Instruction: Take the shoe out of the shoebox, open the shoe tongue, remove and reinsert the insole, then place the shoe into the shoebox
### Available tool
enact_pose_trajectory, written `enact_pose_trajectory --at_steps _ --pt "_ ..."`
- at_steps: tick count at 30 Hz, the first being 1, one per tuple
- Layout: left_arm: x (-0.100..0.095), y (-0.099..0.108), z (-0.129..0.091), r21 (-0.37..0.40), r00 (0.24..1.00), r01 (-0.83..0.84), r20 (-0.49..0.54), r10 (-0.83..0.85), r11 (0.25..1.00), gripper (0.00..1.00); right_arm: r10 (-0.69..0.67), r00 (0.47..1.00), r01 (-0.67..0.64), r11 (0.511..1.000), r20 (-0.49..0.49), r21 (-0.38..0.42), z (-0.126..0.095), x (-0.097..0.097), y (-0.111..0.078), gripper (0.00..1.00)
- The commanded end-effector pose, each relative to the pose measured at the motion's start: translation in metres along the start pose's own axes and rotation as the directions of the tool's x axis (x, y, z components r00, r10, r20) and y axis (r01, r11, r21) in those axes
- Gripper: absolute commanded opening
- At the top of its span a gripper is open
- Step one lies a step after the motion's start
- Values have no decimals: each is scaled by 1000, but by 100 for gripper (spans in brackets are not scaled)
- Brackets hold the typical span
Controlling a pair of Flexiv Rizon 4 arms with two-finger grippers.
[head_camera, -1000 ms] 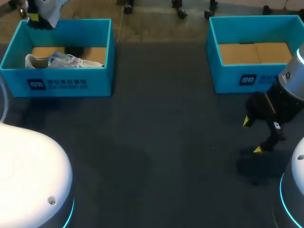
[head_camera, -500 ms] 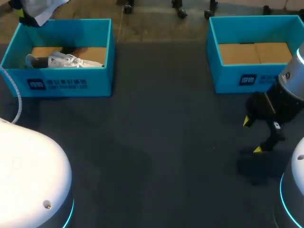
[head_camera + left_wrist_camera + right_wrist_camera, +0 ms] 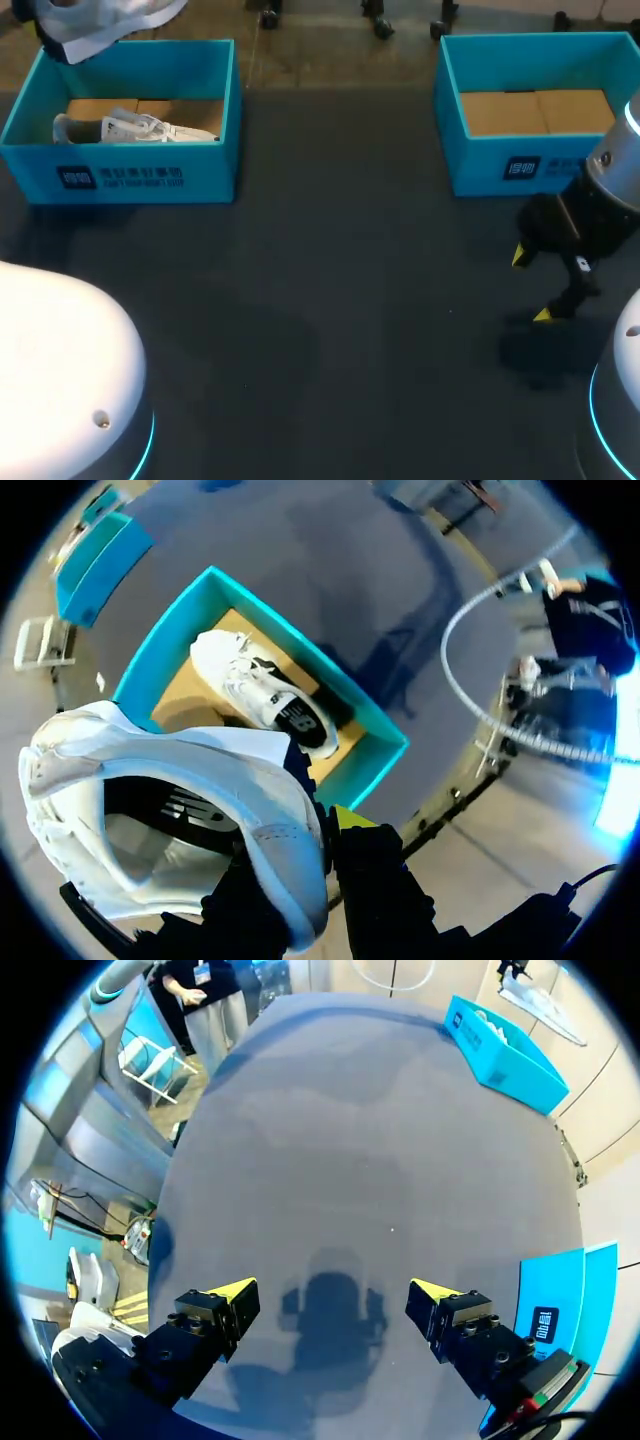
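White shoe, partly out of the head view, clamped in left gripper; right gripper wide apart, empty.

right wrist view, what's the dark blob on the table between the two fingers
right wrist view: it's the shadow of the right hand, cast on the table under its open fingers; head view: the same shadow lies on the table next to that hand.
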State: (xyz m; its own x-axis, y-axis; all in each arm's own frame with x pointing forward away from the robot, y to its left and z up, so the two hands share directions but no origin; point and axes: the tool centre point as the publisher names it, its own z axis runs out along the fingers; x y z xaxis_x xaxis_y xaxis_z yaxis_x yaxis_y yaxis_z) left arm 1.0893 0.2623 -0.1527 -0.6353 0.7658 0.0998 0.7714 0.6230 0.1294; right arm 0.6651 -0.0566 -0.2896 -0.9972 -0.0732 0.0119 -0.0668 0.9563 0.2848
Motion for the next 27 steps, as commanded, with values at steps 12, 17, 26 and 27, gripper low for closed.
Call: enact_pose_trajectory --at_steps 12,17,26,27 --pt "4 53 15 -4 852 -522 -44 522 853 0 0 1000 0 1000 1 2 1 0 0 100" --pt "-5 63 21 -23 842 -538 -59 536 843 0 0 1000 0 1000 1 2 1 0 0 100" --pt "-3 72 54 -39 821 -567 -99 562 823 0 0 1000 0 1000 1 2 1 0 0 100" --pt "-2 72 56 -50 816 -575 -106 569 816 0 0 1000 0 1000 1 2 1 0 0 100"
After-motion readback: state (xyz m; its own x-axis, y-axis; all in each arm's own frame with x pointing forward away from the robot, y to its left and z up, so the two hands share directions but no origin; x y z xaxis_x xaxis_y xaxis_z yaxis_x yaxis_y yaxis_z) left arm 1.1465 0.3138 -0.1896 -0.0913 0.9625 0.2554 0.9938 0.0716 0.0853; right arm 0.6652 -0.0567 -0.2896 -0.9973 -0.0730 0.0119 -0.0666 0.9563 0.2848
